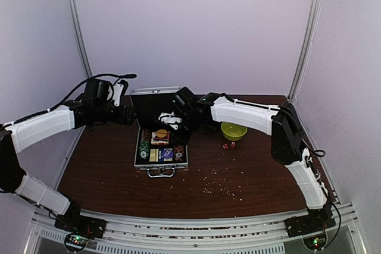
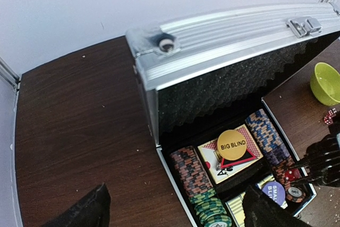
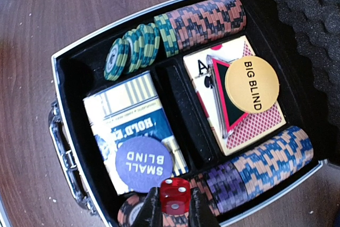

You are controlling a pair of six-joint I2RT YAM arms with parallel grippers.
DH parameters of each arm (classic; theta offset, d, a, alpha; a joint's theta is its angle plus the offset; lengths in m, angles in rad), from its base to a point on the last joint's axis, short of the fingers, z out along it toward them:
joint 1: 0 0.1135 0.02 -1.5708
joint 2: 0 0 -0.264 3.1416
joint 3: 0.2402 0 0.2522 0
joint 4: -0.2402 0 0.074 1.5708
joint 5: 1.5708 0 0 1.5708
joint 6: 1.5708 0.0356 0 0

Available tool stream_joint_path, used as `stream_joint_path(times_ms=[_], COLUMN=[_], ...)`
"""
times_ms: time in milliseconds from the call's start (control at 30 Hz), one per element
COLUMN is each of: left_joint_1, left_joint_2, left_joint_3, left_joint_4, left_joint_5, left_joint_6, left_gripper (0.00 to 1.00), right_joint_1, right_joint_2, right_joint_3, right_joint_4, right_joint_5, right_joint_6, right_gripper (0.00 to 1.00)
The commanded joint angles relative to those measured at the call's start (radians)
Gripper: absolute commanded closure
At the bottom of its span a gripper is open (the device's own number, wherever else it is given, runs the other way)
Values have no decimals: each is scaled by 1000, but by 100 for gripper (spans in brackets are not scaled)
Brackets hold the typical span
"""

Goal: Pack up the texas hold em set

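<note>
The case sits open left of the table's middle, toward the back, with its foam-lined lid standing up at the back. The right gripper reaches in over the case's right side and is clamped on a red die, pinched squarely between its two fingers. The die hangs over the right-hand row of chips, just beside the purple Small Blind disc. I can't tell whether the die touches the chips below. That disc lies on the blue card box in the front compartment. In the compartment behind it is the red card box, with the triangle flat on top and the yellow Big Blind disc overlapping the triangle. Another row of chips fills the left channel, green at the front and brown behind. The left gripper hovers by the lid's left end with its fingers spread wide and nothing between them. To the right of the case stands a bowl, with two more dice loose on the table just in front of it. Pale specks are scattered nearer the arms.
</note>
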Motion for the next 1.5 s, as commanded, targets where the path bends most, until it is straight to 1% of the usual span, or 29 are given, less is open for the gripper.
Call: stream_joint_path(times_ms=[0, 233, 500, 567, 667, 733, 867, 933, 1200, 1367, 1467], left_joint_1=[11, 10, 12, 12, 12, 12, 12, 13, 16, 21, 22], left_joint_2=[-27, -32, -32, -32, -32, -32, -32, -32, -32, -32, -29], left_joint_3=[8, 8, 7, 7, 7, 6, 5, 6, 8, 8, 7], left_joint_4=[15, 15, 15, 15, 15, 15, 16, 15, 15, 15, 16], left_joint_5=[6, 12, 16, 17, 17, 16, 16, 16, 14, 13, 13], left_joint_6=[0, -2, -3, -3, -3, -3, -3, -3, 0, 1, 0], left_gripper=[12, 12, 12, 12, 12, 12, 12, 12, 12, 12, 12], right_joint_1=[2, 11, 13, 14, 14, 14, 15, 13, -15, -78, -122], right_joint_2=[47, 96, 111, 117, 121, 116, 78, 36, -233, -343, -377], right_joint_3=[83, 112, 122, 129, 141, 145, 132, 89, -282, -499, -576], right_joint_4=[-16, -14, -7, -8, -10, -12, -26, -21, 59, 80, 70], right_joint_5=[10, 27, 36, 34, 37, 41, 46, 53, 99, 127, 161], right_joint_6=[30, 36, 36, 36, 37, 38, 36, 30, 10, -4, -13], right_gripper=[89, 88, 86, 82, 73, 70, 69, 69, 69, 70, 72])
